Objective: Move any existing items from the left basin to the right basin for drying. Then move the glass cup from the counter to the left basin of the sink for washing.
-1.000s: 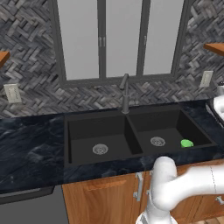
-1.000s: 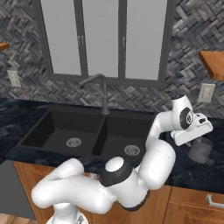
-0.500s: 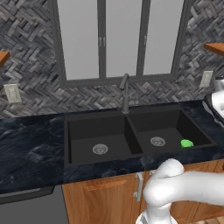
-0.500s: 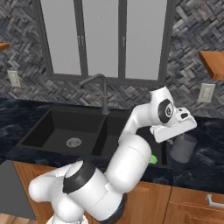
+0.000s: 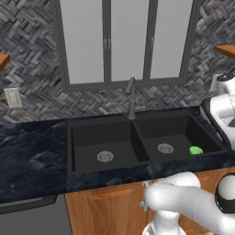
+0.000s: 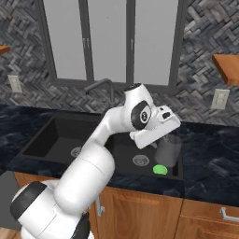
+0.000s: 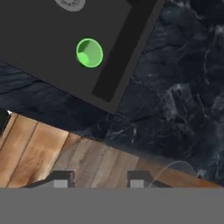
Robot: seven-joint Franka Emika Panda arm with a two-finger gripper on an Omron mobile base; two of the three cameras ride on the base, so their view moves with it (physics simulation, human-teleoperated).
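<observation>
My gripper (image 6: pixel 165 140) is shut on the glass cup (image 6: pixel 169 150), a clear tumbler that hangs under the hand above the right rim of the right basin (image 6: pixel 140 151). In the hand view only a faint arc of the glass cup (image 7: pixel 173 167) shows beside the fingertips (image 7: pixel 138 178), with the gripper (image 7: pixel 100 179) looking down on the right basin (image 7: pixel 48 39) and the counter (image 7: pixel 175 92). The left basin (image 5: pixel 98 147) holds nothing but its silver drain (image 5: pixel 105 156). A small bright green cup (image 5: pixel 196 150) lies in the right basin (image 5: pixel 170 137), at its near right.
The slim grey faucet (image 5: pixel 131 98) stands behind the sink's divider. Glossy black counter (image 5: pixel 32 151) runs left of the sink and right of it (image 6: pixel 210 154). Wooden cabinet fronts (image 7: pixel 65 153) lie below. Grey window panels and a herringbone wall close the back.
The arm has swung left with the glass cup, from over the right-hand counter to above the right basin's right rim. The green cup has not moved.
</observation>
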